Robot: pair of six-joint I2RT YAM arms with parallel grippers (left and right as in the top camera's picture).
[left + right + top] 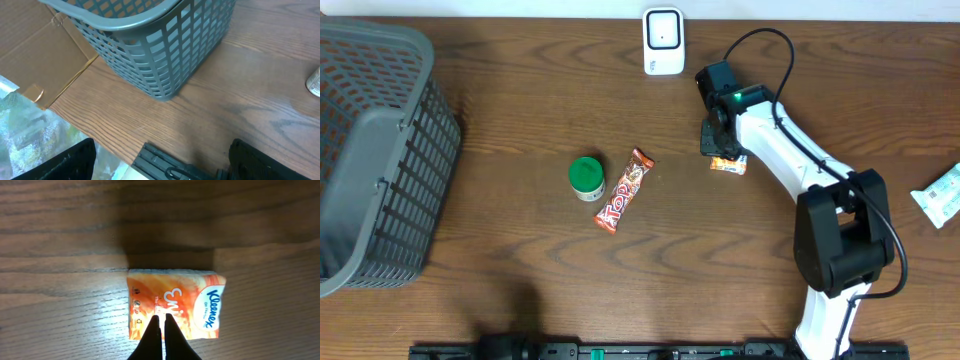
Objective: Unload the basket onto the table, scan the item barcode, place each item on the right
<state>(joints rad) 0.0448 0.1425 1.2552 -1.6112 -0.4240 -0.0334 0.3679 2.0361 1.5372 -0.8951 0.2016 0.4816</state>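
Kleenex pack [200,287] lies near the scanner [663,40], probably for scanning; right gripper [161,319] above it is pinched shut, empty; left gripper [162,162] gapes, empty.

A wooden table [520,290] is carrying a grey basket [415,190] at its left end. A green-lidded jar [586,177] and a candy bar [624,190] are lying just beside each other mid-table, an orange tissue pack [728,166] is lying to their right, a white scanner [663,40] is standing at the far edge, and a pale packet [940,195] is lying at the right edge.
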